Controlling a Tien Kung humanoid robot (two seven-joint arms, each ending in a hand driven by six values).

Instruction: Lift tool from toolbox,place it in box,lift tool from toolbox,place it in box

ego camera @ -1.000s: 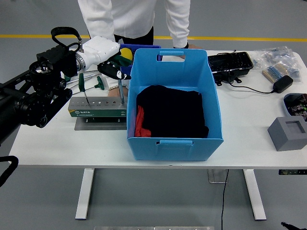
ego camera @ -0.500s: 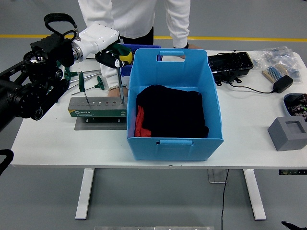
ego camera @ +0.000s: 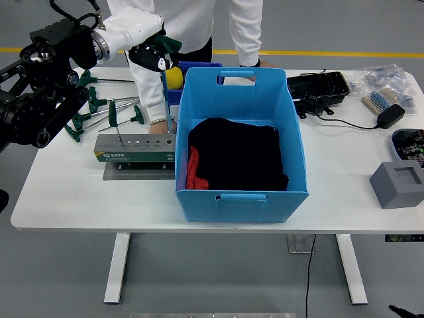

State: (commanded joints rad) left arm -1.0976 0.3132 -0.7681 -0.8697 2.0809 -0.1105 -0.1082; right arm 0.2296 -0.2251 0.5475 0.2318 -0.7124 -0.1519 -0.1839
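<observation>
Left hand (ego camera: 151, 52): fingers curled around the green handle of a T-handle tool (ego camera: 164, 93), held above the grey toolbox (ego camera: 134, 147) near the table's (ego camera: 79, 192) left end, beside the blue box (ego camera: 240, 139). Tool: likely rigid steel, light, top-heavy; best gripped at the crossbar handle.

Smooth blue plastic box (ego camera: 242, 139), matt black cloth (ego camera: 238, 156) inside, brushed grey metal toolbox (ego camera: 134, 147), glossy white table (ego camera: 344, 172)

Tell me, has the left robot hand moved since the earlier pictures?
Yes. The left robot hand has risen, holding the T-handle tool, whose tip is now near the top of the grey tool holder.
</observation>
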